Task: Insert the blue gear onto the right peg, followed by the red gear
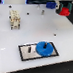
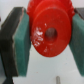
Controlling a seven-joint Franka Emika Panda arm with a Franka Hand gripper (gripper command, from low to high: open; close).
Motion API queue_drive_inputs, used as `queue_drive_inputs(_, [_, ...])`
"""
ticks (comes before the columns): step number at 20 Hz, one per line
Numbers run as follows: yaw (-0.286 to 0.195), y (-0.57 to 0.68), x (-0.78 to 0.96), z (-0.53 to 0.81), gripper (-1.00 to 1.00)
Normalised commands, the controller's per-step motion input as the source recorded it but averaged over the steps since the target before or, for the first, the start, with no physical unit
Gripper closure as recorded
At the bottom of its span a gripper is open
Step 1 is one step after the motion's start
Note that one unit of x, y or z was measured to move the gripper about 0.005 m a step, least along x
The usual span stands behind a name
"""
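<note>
Worktop [image 1: 13, 47]: white, no readable labels or writing in either view. Plate [image 1: 26, 52]: pale, black-framed, lying flat low in the exterior view. Blue gear [image 1: 44, 47]: flat on the plate's end toward the exterior view's right, axis vertical; peg visible in its centre hole. Pincer [image 2: 49, 36]: at the exterior view's top right, green pads clamped on opposite sides of the red gear [image 2: 50, 31]. Wrist view looks straight down its bore.
</note>
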Motion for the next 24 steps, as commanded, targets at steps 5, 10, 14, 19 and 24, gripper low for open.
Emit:
queue_drive_inputs(5, [0.0,-0.26,0.75,0.46,1.0])
queue_drive_inputs(10, [0.0,-0.19,0.78,0.41,1.0])
queue_drive_inputs(14, [0.0,-0.17,0.79,0.32,1.0])
queue_drive_inputs(19, [0.0,-0.2,0.79,0.27,1.0])
queue_drive_inputs(24, [0.0,-0.23,0.78,0.18,1.0])
